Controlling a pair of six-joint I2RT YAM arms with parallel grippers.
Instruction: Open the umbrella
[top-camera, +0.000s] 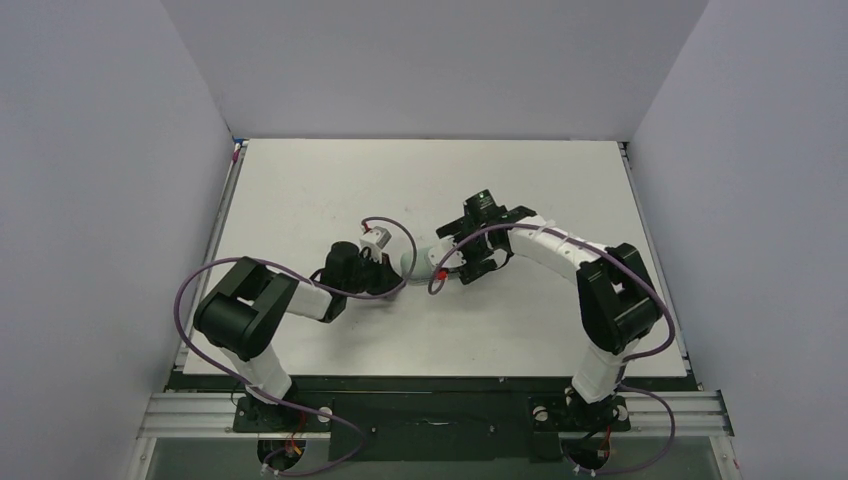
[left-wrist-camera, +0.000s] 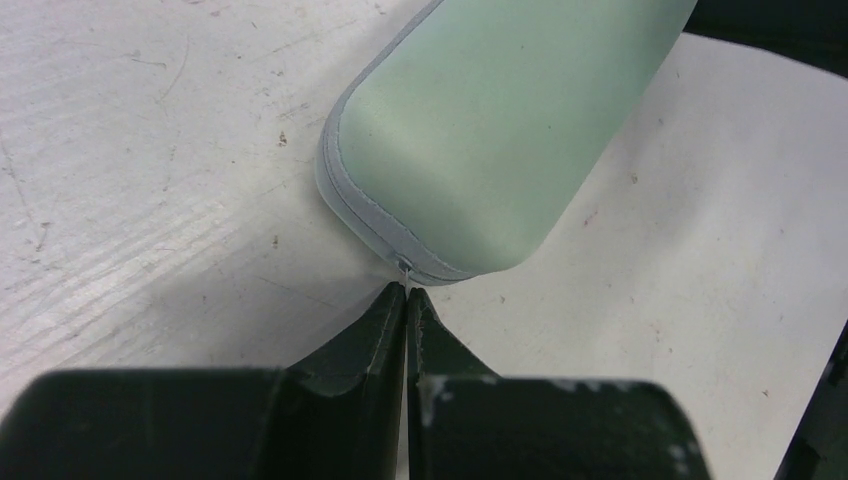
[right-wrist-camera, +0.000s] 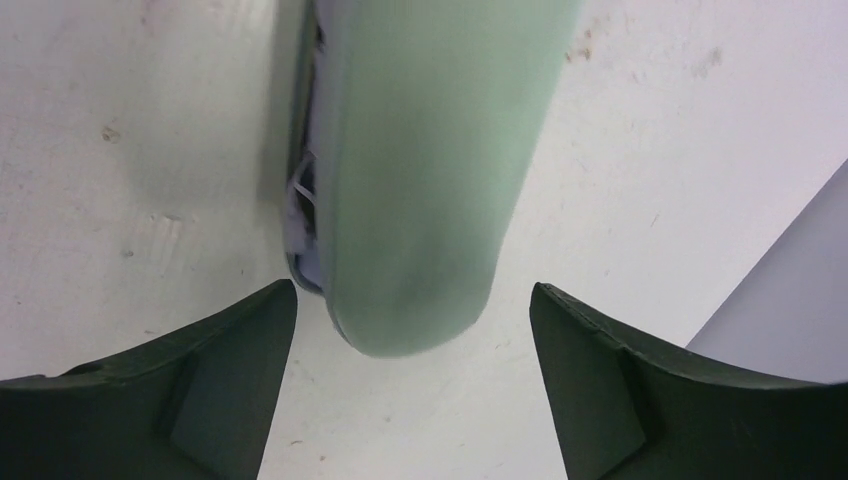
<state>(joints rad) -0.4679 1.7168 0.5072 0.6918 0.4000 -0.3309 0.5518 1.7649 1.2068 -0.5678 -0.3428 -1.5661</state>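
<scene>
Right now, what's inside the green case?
Through the part-open seam on the case, a sliver of pale lavender material shows. The rest is covered by the green shell, so I can't identify it.

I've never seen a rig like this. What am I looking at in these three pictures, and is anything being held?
Two robot arms, left and right, stand at the near edge of a white table. The wide picture looks down from above; the other two come from a camera on each wrist. Between the arms lies a pale green oblong case. The left gripper is shut, its tips at a small tab on the case's seam; whether it pinches it is unclear. The right gripper is open, straddling the case's other end, holding nothing.
</scene>
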